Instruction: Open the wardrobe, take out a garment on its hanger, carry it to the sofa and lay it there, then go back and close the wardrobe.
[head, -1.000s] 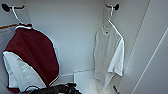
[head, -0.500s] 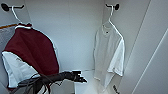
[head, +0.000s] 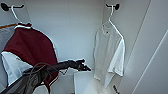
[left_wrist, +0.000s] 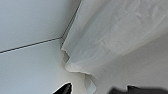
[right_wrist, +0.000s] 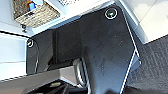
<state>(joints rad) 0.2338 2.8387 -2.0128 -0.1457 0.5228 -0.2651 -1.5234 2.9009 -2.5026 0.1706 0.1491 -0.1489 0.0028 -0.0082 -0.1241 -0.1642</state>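
- While the wardrobe (head: 75, 30) stands open, its white inside fills the head view, with a back wall and a right side wall meeting in a far corner.
- Left arm (head: 37, 72) enters from the near left and stretches low across the wardrobe toward the right, almost level.
- Left gripper (head: 83, 67) sits at the arm's tip, just left of the shirt's lower part and not touching it; whether its fingers are wide or narrow cannot be told.
- White shirt (head: 110, 50) hangs on the right, close to the side wall, on a slim pale hanger (head: 110, 21) caught on a black hook (head: 112, 6).
- From the left wrist view, the shirt's hem (left_wrist: 82, 70) hangs close above a dark fingertip (left_wrist: 63, 88), near the wardrobe's inner corner seam.
- Maroon jacket (head: 30, 47) with white sleeves hangs on the left, behind the arm.
- Open white wall lies between jacket and shirt.
- Right wrist view shows a woven basket (right_wrist: 35, 12) and dark carpet (right_wrist: 155, 60); that gripper's fingers cannot be told.
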